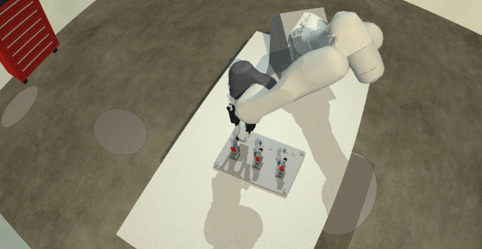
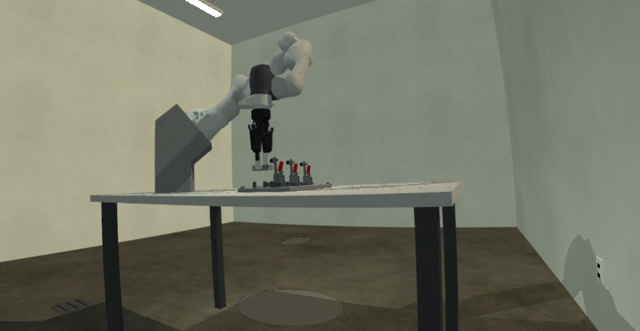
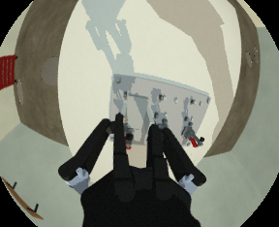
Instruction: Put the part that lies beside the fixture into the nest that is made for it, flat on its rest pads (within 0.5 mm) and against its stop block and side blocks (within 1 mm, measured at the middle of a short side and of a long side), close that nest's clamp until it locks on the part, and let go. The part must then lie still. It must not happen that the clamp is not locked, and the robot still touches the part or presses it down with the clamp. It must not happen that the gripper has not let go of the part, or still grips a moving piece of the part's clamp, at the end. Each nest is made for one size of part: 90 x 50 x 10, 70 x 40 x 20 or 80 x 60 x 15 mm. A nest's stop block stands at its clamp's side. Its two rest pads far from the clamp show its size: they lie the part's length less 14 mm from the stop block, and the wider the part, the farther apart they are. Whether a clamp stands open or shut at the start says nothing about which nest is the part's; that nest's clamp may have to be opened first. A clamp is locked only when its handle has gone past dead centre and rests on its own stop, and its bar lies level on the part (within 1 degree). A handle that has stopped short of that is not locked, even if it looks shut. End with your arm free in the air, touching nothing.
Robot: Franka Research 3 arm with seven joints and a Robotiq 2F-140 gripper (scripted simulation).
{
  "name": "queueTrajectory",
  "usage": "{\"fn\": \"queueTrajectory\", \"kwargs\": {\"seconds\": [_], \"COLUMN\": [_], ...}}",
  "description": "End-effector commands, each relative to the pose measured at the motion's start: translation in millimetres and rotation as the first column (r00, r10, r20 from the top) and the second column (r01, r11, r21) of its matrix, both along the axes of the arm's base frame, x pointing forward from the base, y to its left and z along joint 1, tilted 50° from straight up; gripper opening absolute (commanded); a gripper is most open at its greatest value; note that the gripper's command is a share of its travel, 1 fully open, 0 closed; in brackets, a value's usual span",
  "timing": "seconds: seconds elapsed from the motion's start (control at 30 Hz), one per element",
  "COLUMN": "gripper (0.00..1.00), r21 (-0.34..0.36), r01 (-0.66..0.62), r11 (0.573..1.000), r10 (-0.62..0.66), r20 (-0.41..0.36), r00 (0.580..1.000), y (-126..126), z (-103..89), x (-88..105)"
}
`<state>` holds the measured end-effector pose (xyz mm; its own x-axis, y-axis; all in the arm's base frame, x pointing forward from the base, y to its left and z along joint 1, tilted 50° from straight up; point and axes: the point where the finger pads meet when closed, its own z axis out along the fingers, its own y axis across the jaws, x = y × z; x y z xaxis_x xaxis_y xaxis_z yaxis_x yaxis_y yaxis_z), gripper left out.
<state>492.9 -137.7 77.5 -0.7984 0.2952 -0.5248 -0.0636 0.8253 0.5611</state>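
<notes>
The grey fixture plate (image 1: 262, 167) lies on the white table and carries three nests in a row. Each nest has a red-handled clamp: left (image 1: 233, 149), middle (image 1: 256, 158) and right (image 1: 281, 168). All three handles stand upright in the side view (image 2: 294, 168). My gripper (image 1: 241, 135) points straight down over the back end of the left nest. It is shut on a small light-grey part (image 2: 263, 166) and holds it level, well above the plate (image 2: 284, 188). In the wrist view my fingers frame the plate (image 3: 162, 108); the part is hard to tell apart there.
The arm's grey pedestal (image 1: 286, 41) stands at the table's far end, and also shows in the side view (image 2: 178, 149). A red tool cabinet (image 1: 23, 32) stands on the floor far to the left. The table's long edges run well away from the plate on both sides.
</notes>
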Motion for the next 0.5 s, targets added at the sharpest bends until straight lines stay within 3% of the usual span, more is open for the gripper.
{"fn": "queueTrajectory", "kwargs": {"seconds": [0.0, 0.47], "gripper": [0.00, 0.00], "r21": [-0.019, -0.026], "r01": [-0.011, -0.019], "r11": [1.000, 0.999], "r10": [0.011, 0.019], "r20": [0.008, 0.014], "r00": [1.000, 1.000], "y": [-2.6, -2.6], "z": [-0.5, -0.5], "x": [0.3, 0.3]}}
